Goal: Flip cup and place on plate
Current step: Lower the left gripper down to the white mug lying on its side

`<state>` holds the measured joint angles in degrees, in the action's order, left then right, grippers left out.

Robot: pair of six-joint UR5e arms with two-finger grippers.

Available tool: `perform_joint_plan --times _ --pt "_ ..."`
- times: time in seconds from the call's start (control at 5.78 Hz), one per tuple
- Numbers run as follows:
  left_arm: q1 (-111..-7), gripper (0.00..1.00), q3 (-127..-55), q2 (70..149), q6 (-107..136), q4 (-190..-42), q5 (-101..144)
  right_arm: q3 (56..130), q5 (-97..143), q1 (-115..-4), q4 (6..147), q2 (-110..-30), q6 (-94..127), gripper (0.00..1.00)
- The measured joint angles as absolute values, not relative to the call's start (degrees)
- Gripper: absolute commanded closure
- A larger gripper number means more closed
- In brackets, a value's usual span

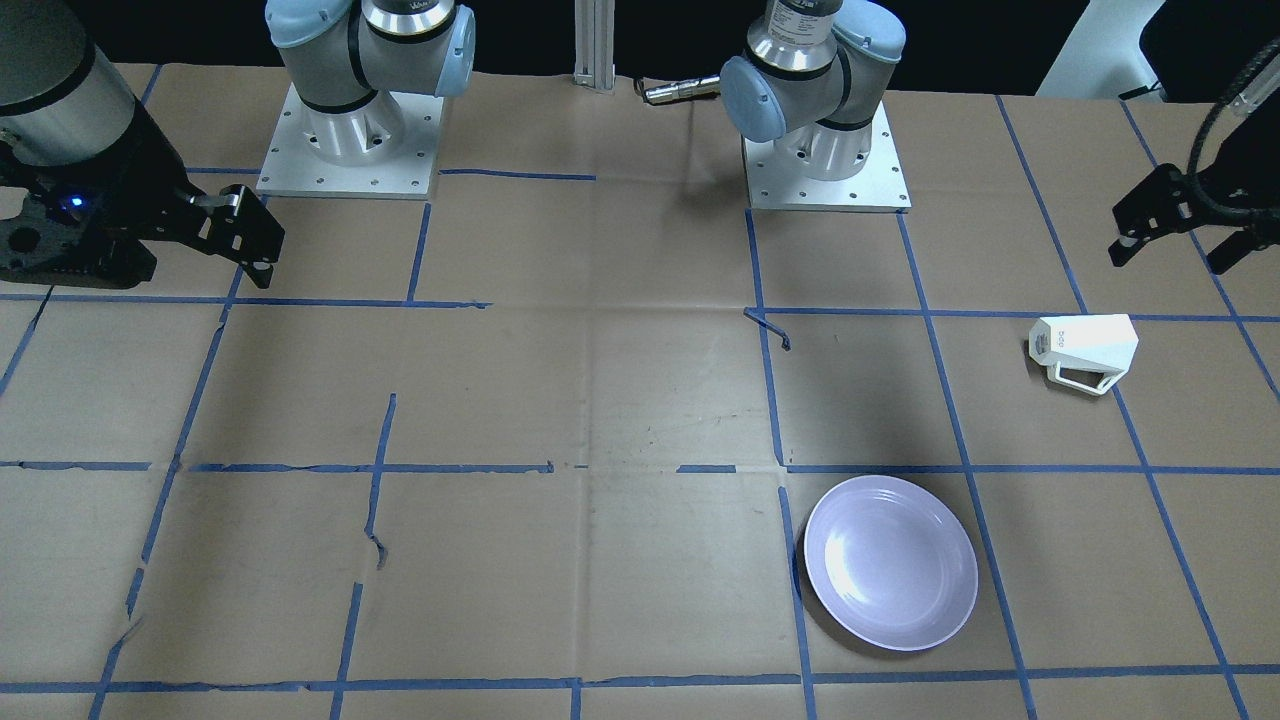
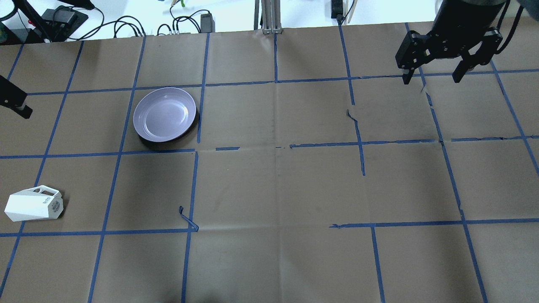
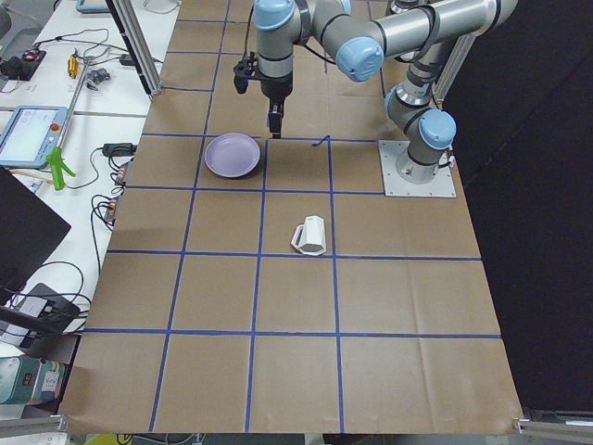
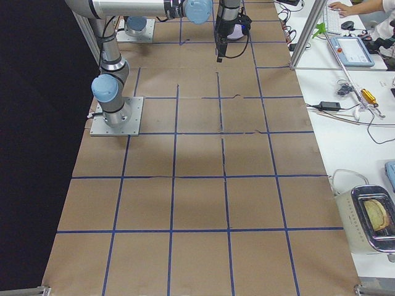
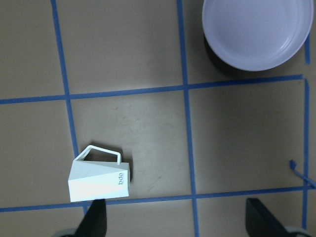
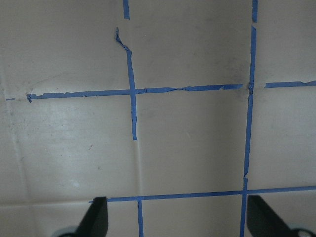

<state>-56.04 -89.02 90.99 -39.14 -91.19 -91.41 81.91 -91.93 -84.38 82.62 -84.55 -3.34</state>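
Cup [image 1: 1085,350] on its side, right of front-facing frame, handle toward bottom edge, on taped brown table [image 1: 600,400]. Plate [image 1: 890,562] lower centre-right, well apart from cup, nothing on it. Left gripper [image 1: 1175,250] near right edge, above cup, fingers spread, holding nothing. Right gripper [image 2: 432,78] upper right of overhead frame, fingers spread.

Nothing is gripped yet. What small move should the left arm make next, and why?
Probably lower the left gripper toward the cup. The cup lies on its side, apart from the empty plate, and that gripper hangs open near it; the right gripper is far off.
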Motion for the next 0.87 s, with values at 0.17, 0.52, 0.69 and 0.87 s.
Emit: perform_joint_plan --times 0.17,0.52,0.69,0.87 --pt "-50.86 0.02 -88.75 92.98 -45.93 -91.08 -89.79 81.91 -91.93 -84.38 82.62 -84.56 -3.34 0.00" --pt "-42.34 0.02 -88.09 98.91 -56.23 -90.79 -84.28 81.91 -91.93 -84.38 82.62 -84.55 -3.34 0.00" --pt "-38.85 0.02 -88.08 102.30 -60.51 -90.76 -81.87 81.91 -91.93 -84.38 82.62 -84.55 -3.34 0.00" --pt "-35.87 0.02 -88.16 106.04 -64.18 -90.96 -79.71 81.91 -91.93 -84.38 82.62 -84.55 -3.34 0.00"
